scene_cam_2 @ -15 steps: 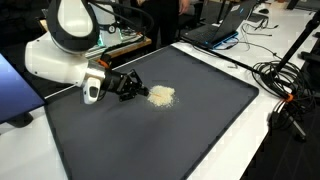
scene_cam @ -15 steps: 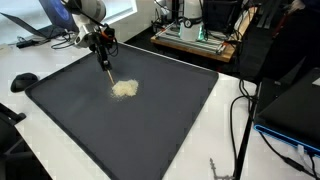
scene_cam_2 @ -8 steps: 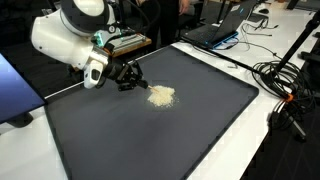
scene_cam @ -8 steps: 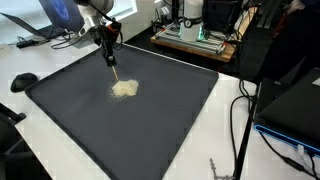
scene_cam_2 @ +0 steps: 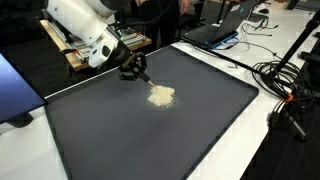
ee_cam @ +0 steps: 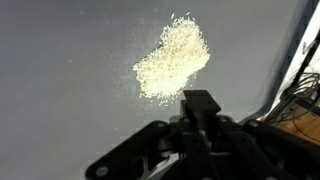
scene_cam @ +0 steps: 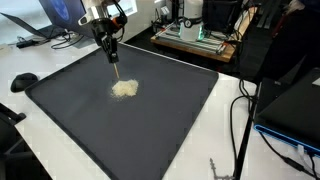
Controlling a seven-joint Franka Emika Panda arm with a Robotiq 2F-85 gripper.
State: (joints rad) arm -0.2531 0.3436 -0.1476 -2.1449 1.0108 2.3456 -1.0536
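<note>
Grains (scene_cam: 124,88) sit heaped on the mat (scene_cam: 170,120); our pincer (scene_cam: 112,52), clamped on a thin stick (scene_cam: 117,68), hovers beside them.

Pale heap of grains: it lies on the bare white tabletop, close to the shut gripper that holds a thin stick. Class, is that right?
Not quite. The pale heap of grains lies on the dark mat, not on the white tabletop; both exterior views show this. The rest holds: the shut gripper with its thin stick is close by.
</note>
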